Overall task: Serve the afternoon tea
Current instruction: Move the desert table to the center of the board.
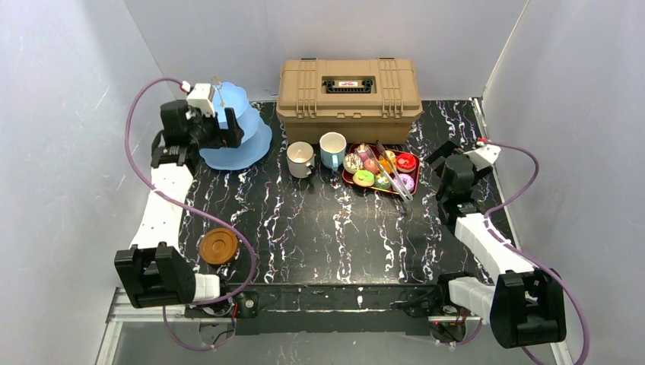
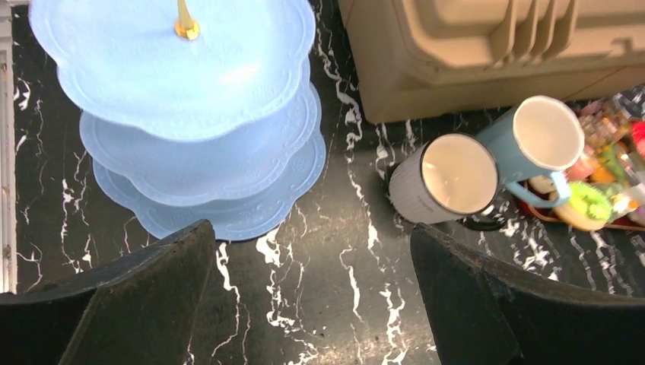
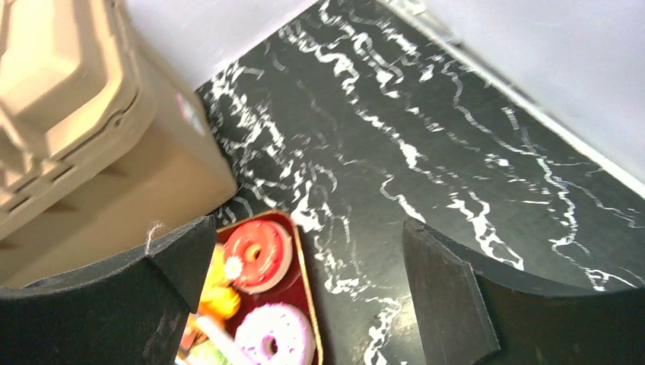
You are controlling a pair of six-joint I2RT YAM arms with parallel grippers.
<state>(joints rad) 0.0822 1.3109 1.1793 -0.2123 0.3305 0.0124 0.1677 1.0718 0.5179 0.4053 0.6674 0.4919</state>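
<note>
The light-blue three-tier cake stand [image 1: 242, 131] stands at the back left and fills the upper left of the left wrist view [image 2: 190, 114]. My left gripper [image 1: 227, 137] is open and empty, just above the stand's near edge [image 2: 312, 228]. A white mug [image 1: 300, 160] and a light-blue mug [image 1: 332, 150] stand side by side mid-table; both show in the left wrist view, white [image 2: 449, 179] and blue [image 2: 536, 137]. Toy donuts [image 1: 373, 171] lie on the dark-red tray. My right gripper [image 1: 445, 161] is open and empty, to the right of the tray, near a red donut [image 3: 257, 255] and a pink donut [image 3: 274, 338]. A brown saucer [image 1: 218, 246] lies front left.
A tan toolbox [image 1: 348, 90] stands at the back centre, behind the mugs, and shows in both wrist views [image 2: 494, 46] [image 3: 84, 137]. The dark-red tray [image 1: 348, 176] also holds metal tongs [image 1: 397, 181]; its rim [image 3: 310, 300] shows in the right wrist view. Grey walls close three sides.
</note>
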